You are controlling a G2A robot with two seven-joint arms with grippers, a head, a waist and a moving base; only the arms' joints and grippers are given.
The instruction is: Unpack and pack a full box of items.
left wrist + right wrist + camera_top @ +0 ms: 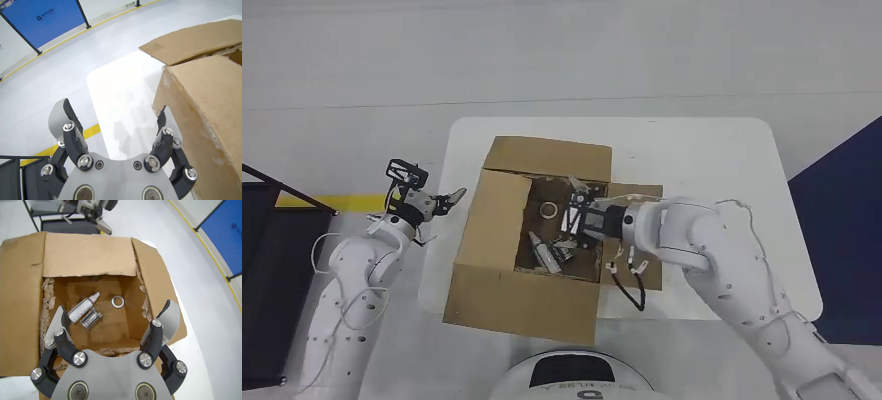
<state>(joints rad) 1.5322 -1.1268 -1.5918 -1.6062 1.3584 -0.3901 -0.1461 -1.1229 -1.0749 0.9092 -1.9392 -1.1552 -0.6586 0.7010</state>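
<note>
The box [90, 256] ahead of the right pincer [115, 308] is showing plain tan-brown cardboard, paler along its torn edges. Inside it, near one fingertip of that pincer, a bottle [83, 308] is wearing a white cap over a pale body with red and green print. A silvery-clear cylinder [91, 319] is gleaming just beside it, and a ring [117, 301] is shining silver-grey. Both pincers are showing matt silver plates, black links and black ribbed pads [72, 115]. Under the left pincer [114, 106] the table [117, 89] is looking white. Beyond it the floor [56, 72] is running pale grey with a yellow stripe [91, 129], past a blue dotted panel [43, 26] in a black frame.
</note>
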